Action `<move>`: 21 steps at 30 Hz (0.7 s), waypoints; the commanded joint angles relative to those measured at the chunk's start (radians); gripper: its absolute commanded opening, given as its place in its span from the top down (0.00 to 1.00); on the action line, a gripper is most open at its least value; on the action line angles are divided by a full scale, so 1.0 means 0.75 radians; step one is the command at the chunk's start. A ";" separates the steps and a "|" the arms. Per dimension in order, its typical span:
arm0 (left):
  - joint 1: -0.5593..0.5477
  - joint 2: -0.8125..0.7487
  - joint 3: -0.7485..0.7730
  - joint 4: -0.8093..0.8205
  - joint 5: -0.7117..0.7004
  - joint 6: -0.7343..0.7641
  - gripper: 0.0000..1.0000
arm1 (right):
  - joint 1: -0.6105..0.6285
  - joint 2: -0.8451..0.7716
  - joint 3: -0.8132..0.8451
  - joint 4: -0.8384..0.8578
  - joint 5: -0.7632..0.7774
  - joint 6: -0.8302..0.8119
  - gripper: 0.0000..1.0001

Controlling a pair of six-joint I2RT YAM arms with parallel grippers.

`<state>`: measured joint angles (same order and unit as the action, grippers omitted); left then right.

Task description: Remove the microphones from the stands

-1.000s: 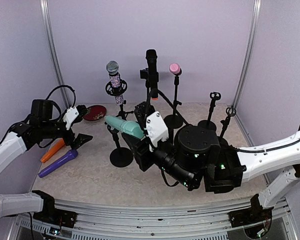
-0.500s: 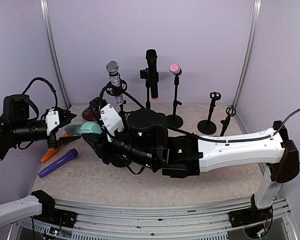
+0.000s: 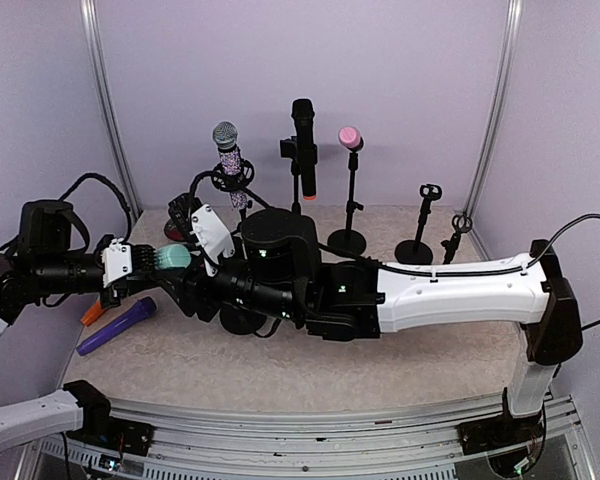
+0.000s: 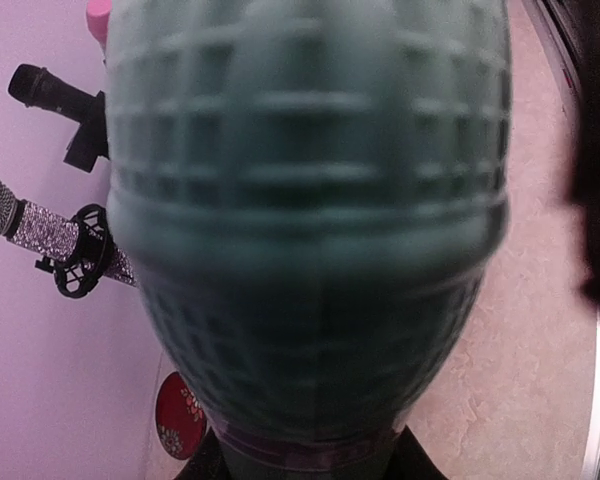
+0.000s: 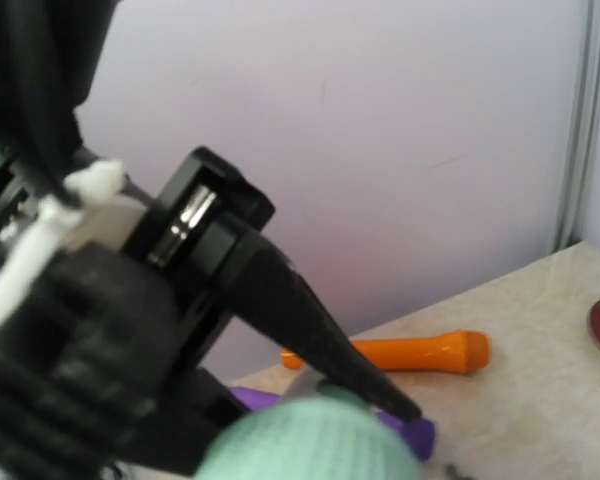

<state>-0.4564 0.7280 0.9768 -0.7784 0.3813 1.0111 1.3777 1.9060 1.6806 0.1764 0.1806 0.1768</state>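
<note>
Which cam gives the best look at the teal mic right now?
Top external: the teal mic shows its head sharp and in context, with the body hidden. Left wrist: the grille fills the frame, blurred. Right wrist: just a blurred patch at the bottom edge.

The teal microphone with the mesh head (image 4: 300, 230) looks matt, its grille a fine, rough lattice. The orange plastic microphone (image 5: 400, 353) at the far left is smooth and glossy. The purple microphone (image 3: 117, 326) near it is smooth plastic. The glitter-covered microphone with the silver metal mesh head (image 4: 40, 228) has a coarse, sparkling skin. The beige bench (image 3: 400, 380) is mottled, stone-like and matt. The small red dish (image 4: 180, 418) shines like lacquer.
</note>
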 commanded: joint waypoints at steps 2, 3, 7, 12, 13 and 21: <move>0.012 0.001 -0.015 0.038 -0.087 -0.091 0.79 | -0.051 -0.122 -0.138 0.061 -0.010 0.039 0.16; 0.020 0.001 -0.017 0.035 -0.090 -0.100 0.79 | -0.065 -0.157 -0.185 0.078 -0.004 0.048 0.10; 0.105 0.004 -0.048 -0.007 -0.057 -0.098 0.78 | -0.117 -0.271 -0.317 0.113 0.031 0.055 0.00; 0.324 0.047 -0.190 -0.067 -0.088 -0.007 0.74 | -0.194 -0.265 -0.323 -0.009 0.103 0.076 0.00; 0.394 0.060 -0.225 -0.087 -0.084 0.034 0.73 | -0.207 -0.247 -0.312 -0.037 0.122 0.076 0.00; 0.752 0.180 -0.534 0.001 -0.247 0.272 0.61 | -0.289 -0.042 -0.136 -0.222 0.138 0.077 0.00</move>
<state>0.0345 0.8394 0.6552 -0.8093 0.2718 1.1080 1.1812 1.8019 1.5227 0.1001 0.2756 0.2264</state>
